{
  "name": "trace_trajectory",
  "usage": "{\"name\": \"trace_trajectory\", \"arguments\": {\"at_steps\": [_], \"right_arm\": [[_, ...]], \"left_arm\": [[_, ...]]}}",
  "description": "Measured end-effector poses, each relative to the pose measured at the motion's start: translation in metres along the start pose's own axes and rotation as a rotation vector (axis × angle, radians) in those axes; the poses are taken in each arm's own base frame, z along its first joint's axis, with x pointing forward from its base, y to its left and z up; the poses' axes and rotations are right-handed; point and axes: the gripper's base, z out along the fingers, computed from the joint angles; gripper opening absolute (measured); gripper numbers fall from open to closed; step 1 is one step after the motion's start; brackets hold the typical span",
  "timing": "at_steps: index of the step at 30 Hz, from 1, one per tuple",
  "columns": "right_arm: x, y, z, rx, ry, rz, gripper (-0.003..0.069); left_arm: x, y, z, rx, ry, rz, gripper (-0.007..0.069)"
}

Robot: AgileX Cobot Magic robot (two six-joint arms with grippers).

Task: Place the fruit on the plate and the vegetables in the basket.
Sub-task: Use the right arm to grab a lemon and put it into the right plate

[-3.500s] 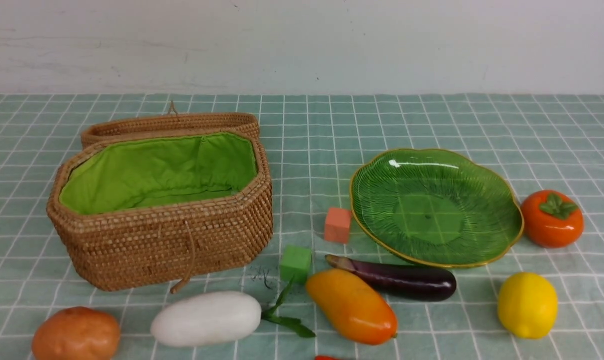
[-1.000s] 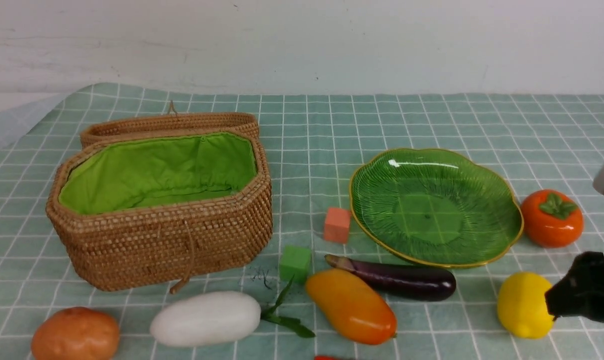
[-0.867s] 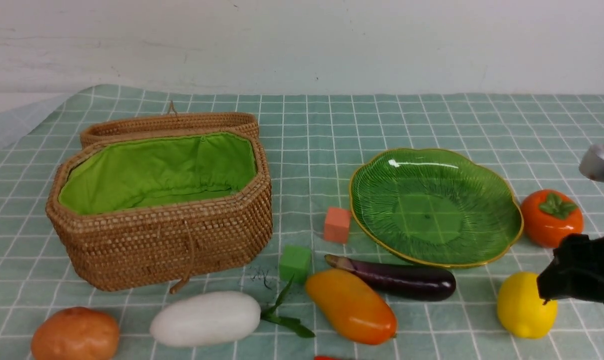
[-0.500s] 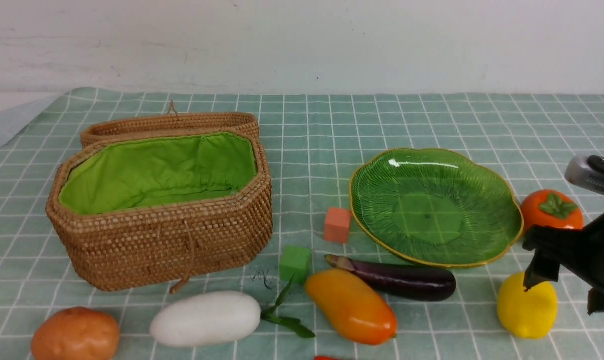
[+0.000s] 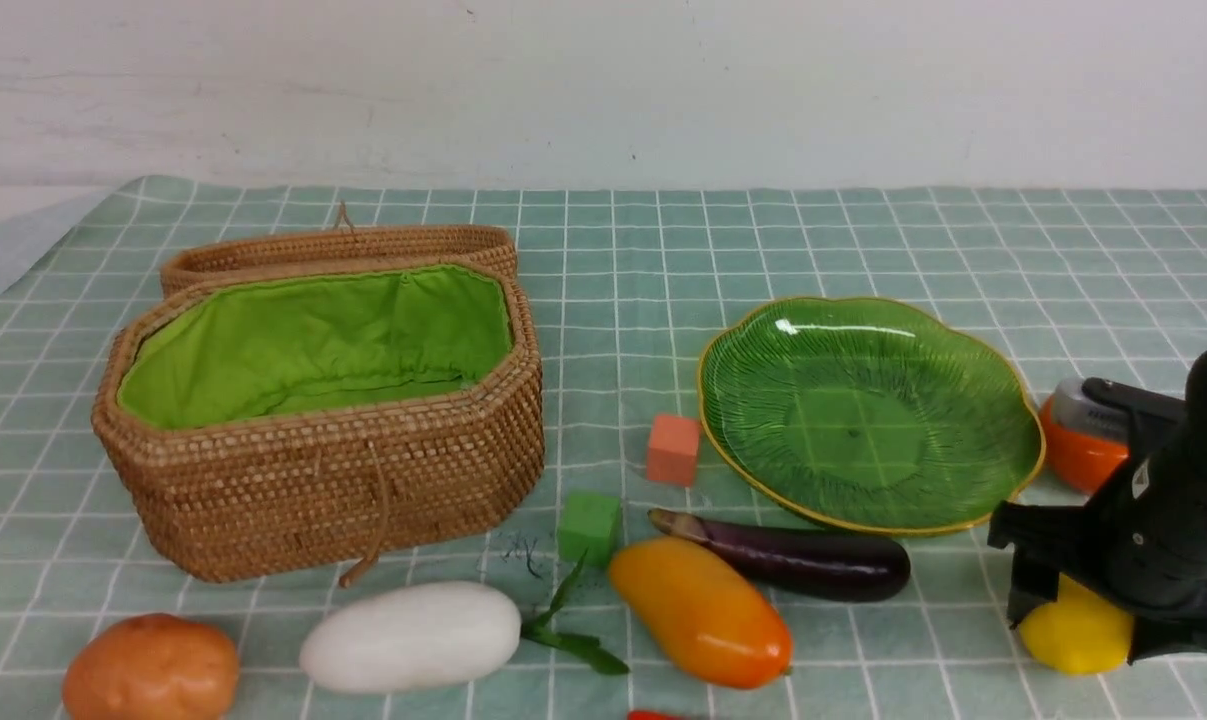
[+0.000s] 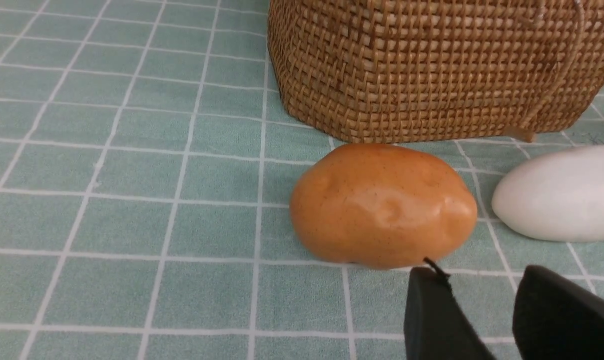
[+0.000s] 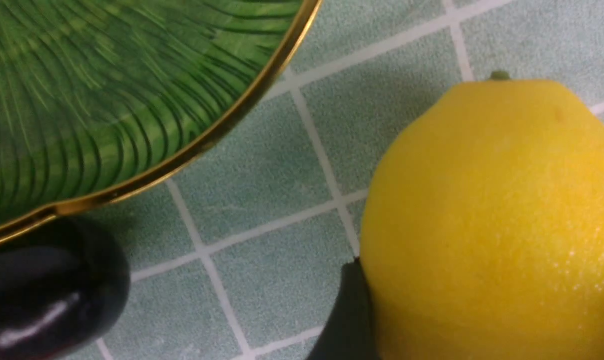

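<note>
Low, right gripper [image 5: 1103, 622] straddles the lemon [image 5: 1071, 638], jaws spread.

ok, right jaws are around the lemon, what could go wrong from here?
1. The lemon is round and glossy; the right jaws straddle it, so it may squirt out on closing.
2. The right arm overlaps the persimmon in the front view and might knock it.
3. A low carry could clip the plate rim.
</note>
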Motion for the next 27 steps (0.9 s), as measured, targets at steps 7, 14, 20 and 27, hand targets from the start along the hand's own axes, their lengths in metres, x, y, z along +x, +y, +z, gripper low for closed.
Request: {"name": "trace_trajectory", "arguments": {"at_steps": [7, 14, 20, 27], "right_arm": [[0.000, 0.000, -0.004, -0.004, -0.007, -0.071, 0.0584], [0.006, -0.003, -0.035, -0.027, -0.055, -0.111, 0.0584], [0.011, -0.006, -0.066, -0.063, -0.128, -0.124, 0.0584], [0.019, -0.010, -0.111, -0.141, -0.282, -0.139, 0.0584]], "left_arm": [[0.000, 0.000, 0.000, 0.000, 0.000, 0.000, 0.0239], [0.000, 0.000, 0.000, 0.000, 0.000, 0.000, 0.0239], [0.000, 0.000, 0.000, 0.000, 0.000, 0.000, 0.0239], [0.000, 0.000, 0.000, 0.000, 0.000, 0.000, 0.0239]]}}
